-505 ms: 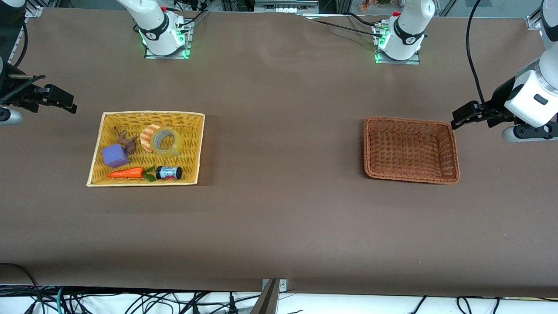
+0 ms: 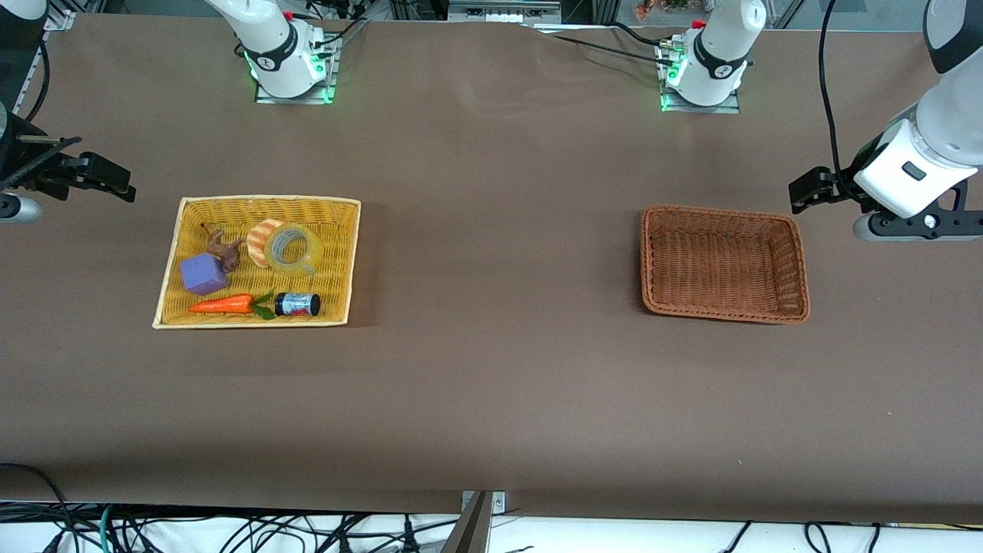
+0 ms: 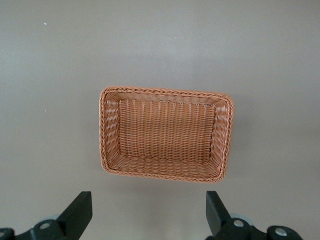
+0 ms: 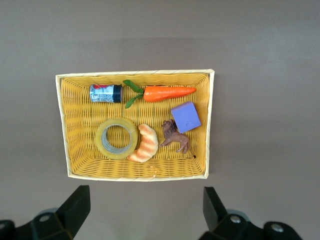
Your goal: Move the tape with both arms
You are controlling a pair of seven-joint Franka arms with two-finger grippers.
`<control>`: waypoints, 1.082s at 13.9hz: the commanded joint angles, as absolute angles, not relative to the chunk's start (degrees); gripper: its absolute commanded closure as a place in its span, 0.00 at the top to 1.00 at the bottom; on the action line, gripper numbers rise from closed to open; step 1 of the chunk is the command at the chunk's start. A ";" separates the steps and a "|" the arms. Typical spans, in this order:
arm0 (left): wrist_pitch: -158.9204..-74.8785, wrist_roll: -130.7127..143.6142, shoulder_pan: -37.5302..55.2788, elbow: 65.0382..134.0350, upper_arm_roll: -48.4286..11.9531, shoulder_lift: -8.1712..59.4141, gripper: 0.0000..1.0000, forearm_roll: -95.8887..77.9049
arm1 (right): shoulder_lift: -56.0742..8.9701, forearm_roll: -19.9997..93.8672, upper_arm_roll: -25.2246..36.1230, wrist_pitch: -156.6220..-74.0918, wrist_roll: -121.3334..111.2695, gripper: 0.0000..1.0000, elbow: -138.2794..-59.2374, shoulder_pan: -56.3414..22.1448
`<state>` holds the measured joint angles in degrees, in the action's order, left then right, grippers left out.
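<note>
The tape (image 2: 292,247) is a yellowish translucent ring lying flat in the yellow basket (image 2: 269,202), touching an orange-striped croissant toy (image 2: 261,238). It also shows in the right wrist view (image 4: 116,138). My right gripper (image 2: 107,177) hangs open and empty over the bare table, beside the yellow basket at the right arm's end; its own view (image 4: 145,207) shows the jaws wide apart. My left gripper (image 2: 810,192) hangs open and empty over the table beside the brown basket (image 2: 722,212), wide apart in its own view (image 3: 148,215).
The yellow basket also holds a purple block (image 2: 203,274), a brown animal toy (image 2: 223,247), a toy carrot (image 2: 223,305) and a small dark jar (image 2: 298,305). The brown basket (image 3: 165,95) has nothing in it. Bare table lies between the two baskets.
The left arm's hand has shifted a little toward the robots' bases and turned slightly. The right gripper has barely moved. Nothing in the baskets has moved.
</note>
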<state>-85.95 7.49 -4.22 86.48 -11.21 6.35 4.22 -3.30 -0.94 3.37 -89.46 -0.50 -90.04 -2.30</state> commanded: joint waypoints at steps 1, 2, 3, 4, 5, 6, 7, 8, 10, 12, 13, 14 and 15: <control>-84.38 5.80 -4.48 84.38 -11.07 7.12 1.00 5.10 | -3.69 -1.49 3.25 -88.86 -0.26 1.00 -88.68 -2.20; -84.38 5.80 -4.48 84.46 -11.07 7.21 1.00 4.92 | -3.69 -1.49 3.25 -88.86 -0.26 1.00 -88.68 -2.20; -84.46 5.89 -4.57 84.38 -11.07 7.21 1.00 4.83 | -3.69 -1.49 3.25 -88.86 -0.18 1.00 -88.68 -2.20; -84.38 5.89 -4.57 84.38 -11.07 7.21 1.00 4.75 | -3.69 -1.41 3.25 -88.86 -0.18 1.00 -88.68 -2.20; -84.46 5.89 -4.57 84.37 -11.07 7.21 1.00 4.66 | -3.69 -1.32 3.34 -88.86 -0.26 1.00 -88.68 -2.20; -84.55 5.54 -4.66 84.37 -10.99 7.21 1.00 4.57 | -3.69 -1.32 3.34 -88.86 -0.26 1.00 -88.68 -2.20; -84.64 5.54 -4.75 84.37 -10.99 7.21 1.00 4.05 | -3.69 -1.23 3.34 -88.86 -0.26 1.00 -88.68 -2.20; -84.73 5.71 -4.57 84.46 -11.16 7.56 1.00 3.87 | -3.69 -1.32 3.34 -88.86 -0.18 1.00 -88.68 -2.20; -85.08 6.33 -4.39 84.38 -11.25 7.56 1.00 3.78 | -3.69 -1.32 3.43 -88.86 -0.35 1.00 -88.68 -1.67; -85.08 6.68 -4.05 84.37 -11.34 8.26 1.00 3.69 | -3.69 -1.23 3.34 -88.86 -0.26 1.00 -88.68 -1.41; -85.17 6.68 -3.96 84.37 -11.25 8.35 1.00 3.78 | -3.69 -1.14 3.34 -88.86 -0.09 1.00 -88.68 -1.49; -85.17 6.68 -4.04 84.29 -11.25 8.35 1.00 3.69 | -3.69 -1.14 3.34 -88.86 -0.09 1.00 -88.68 -1.49; -85.08 6.68 -4.04 84.29 -11.25 8.35 1.00 3.69 | -3.69 -1.06 3.34 -88.86 -0.09 1.00 -88.68 -1.49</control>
<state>-85.93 7.34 -4.15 86.47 -11.26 7.31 4.16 -3.31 -0.94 3.57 -89.46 -0.50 -90.02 -1.75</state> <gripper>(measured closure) 0.000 0.000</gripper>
